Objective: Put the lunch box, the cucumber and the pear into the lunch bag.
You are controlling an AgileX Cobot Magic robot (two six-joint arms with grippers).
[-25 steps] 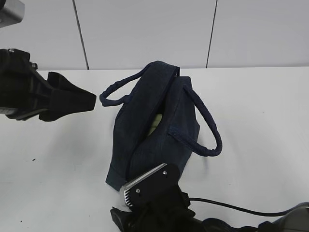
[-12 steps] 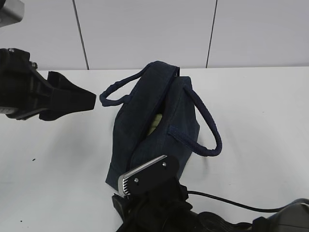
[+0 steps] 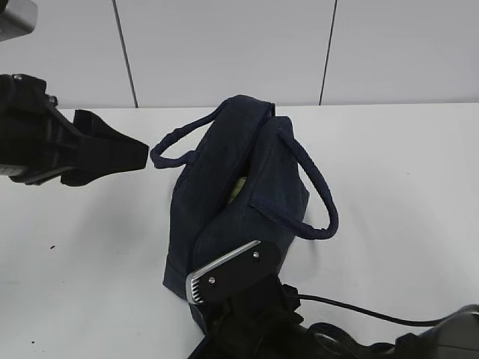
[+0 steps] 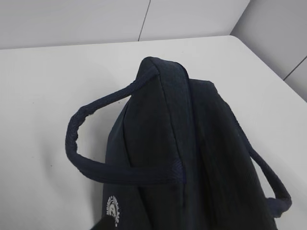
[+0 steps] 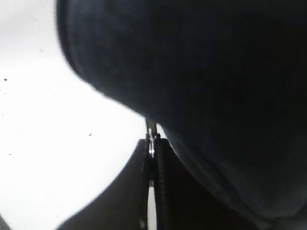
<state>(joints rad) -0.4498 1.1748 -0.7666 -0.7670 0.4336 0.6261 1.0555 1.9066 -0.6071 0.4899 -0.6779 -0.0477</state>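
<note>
The dark navy lunch bag lies in the middle of the white table, its two loop handles spread to either side. Through the narrow gap in its top shows a pale yellow-green thing; I cannot tell which item it is. The cucumber and the pear are hidden. My right gripper is at the bag's near end, and in the right wrist view it is shut on the small metal zipper pull. My left gripper hovers left of the bag, apart from the near handle. The left wrist view shows the bag from above.
The white table runs back to a pale panelled wall. A black cable trails from the right arm across the table's front right. The right arm's silver bracket hides the bag's near corner.
The bag's top gap has narrowed and the bag and handles have shifted slightly left. The right gripper has edged along the bag's near end. The left arm has not moved.
</note>
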